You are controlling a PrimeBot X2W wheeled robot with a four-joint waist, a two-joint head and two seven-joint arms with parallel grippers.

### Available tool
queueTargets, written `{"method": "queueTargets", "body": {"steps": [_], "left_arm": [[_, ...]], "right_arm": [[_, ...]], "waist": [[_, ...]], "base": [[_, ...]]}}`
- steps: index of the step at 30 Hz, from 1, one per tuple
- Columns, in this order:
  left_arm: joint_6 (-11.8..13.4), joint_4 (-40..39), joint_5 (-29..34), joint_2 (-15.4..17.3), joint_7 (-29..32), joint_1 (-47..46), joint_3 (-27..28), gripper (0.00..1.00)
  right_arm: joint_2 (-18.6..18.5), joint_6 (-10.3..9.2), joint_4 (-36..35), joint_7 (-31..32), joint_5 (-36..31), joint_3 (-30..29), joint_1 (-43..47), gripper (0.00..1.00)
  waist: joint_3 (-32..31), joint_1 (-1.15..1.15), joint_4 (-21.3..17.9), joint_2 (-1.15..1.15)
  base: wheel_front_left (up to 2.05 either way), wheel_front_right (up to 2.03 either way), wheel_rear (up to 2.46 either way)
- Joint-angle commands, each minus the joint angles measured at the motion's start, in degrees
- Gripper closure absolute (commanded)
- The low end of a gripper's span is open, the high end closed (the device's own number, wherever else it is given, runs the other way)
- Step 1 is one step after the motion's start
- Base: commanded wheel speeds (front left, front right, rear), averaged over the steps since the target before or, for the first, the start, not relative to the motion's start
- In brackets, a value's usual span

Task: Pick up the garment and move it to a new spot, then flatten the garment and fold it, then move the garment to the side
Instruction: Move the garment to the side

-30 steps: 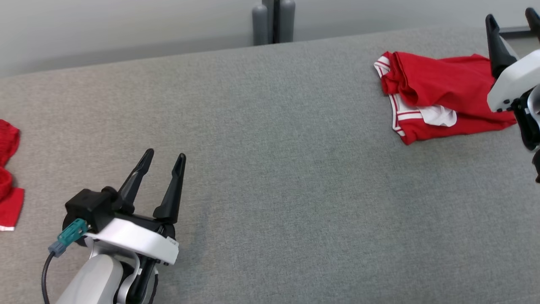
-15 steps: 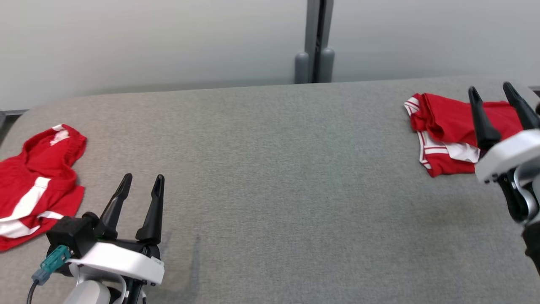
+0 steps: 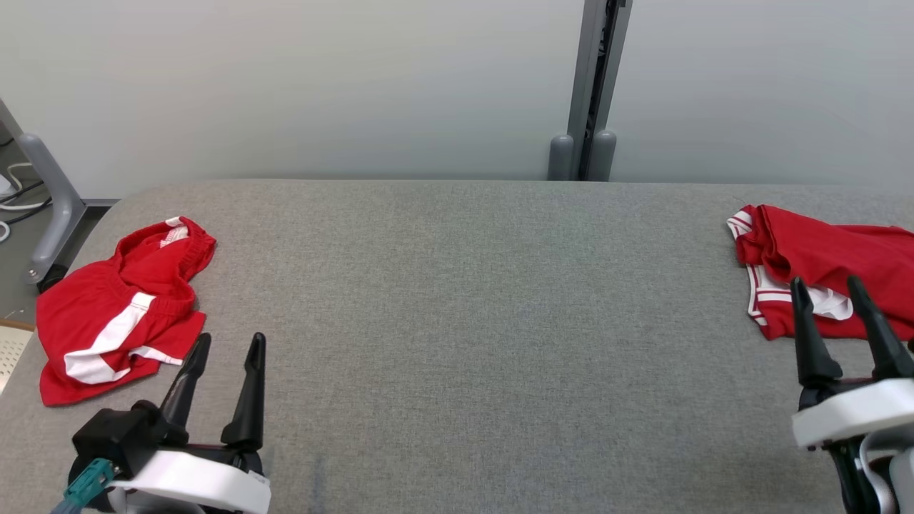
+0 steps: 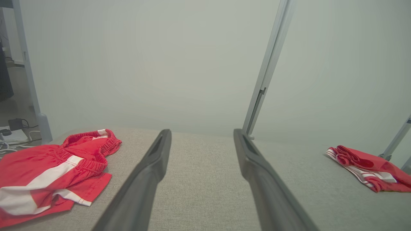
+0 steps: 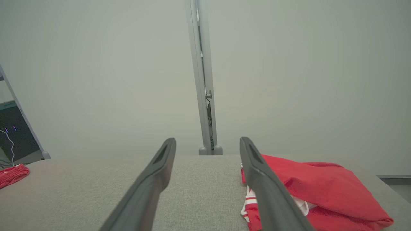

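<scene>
Firstly, in the head view, a crumpled red shorts garment with a white side stripe (image 3: 118, 314) lies at the left end of the long table covered in grey fabric (image 3: 464, 321). A folded red garment with white striped trim (image 3: 821, 250) lies at the right end, well apart from it. The left jaws are at the lower left, released and holding nothing, their dark fingers (image 3: 246, 400) just beside the shorts. The right jaws are at the lower right, also released and empty, with the fingers (image 3: 810, 343) crossing the near edge of the folded garment; I cannot tell if they touch it.

Next, in the left wrist view, the two fingers (image 4: 144, 186) stand wide apart over the table (image 4: 199, 186), with the shorts (image 4: 48, 170) to their left and the folded garment (image 4: 369, 166) far to the right.

Finally, in the right wrist view, the fingers (image 5: 266, 189) are spread, and the folded garment (image 5: 321, 189) lies behind the right-hand one. The shorts (image 5: 13, 175) show at the left edge.
</scene>
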Motion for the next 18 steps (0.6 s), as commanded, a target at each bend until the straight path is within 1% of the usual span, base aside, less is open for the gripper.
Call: {"method": "queueTargets", "body": {"steps": [1,5,8,12,18], "left_arm": [[-0.27,-0.20,0.94,0.04,-0.09,0.57,0.83,0.00],[-1.26,-1.00,3.38,-1.67,-0.08,1.76,3.98,0.00],[-2.09,-1.17,5.28,-3.26,-0.09,2.56,6.29,0.00],[-3.25,-0.92,7.56,-5.21,-0.10,3.80,8.60,0.00],[-5.25,-0.41,10.19,-7.92,-0.10,4.07,10.96,0.00]], "right_arm": [[0.33,0.03,-1.33,-0.37,-0.58,-0.67,1.51,0.00],[2.98,0.03,-6.31,-0.41,-2.37,-1.90,5.89,0.00],[4.41,0.03,-8.33,-0.50,-3.23,-1.79,7.98,0.00],[5.76,0.03,-9.62,-0.66,-4.04,-0.81,9.57,0.00],[6.87,0.03,-9.24,-0.83,-4.45,0.44,10.42,0.00]], "waist": [[0.03,0.00,0.05,0.00],[0.40,0.00,-0.34,0.00],[0.67,0.00,-1.18,0.00],[1.07,0.00,-2.34,0.00],[1.52,0.00,-3.33,0.00]], "base": [[0.00,0.00,0.00],[0.00,0.00,0.00],[0.00,0.00,0.00],[0.00,0.00,0.00],[0.00,0.00,0.00]]}}
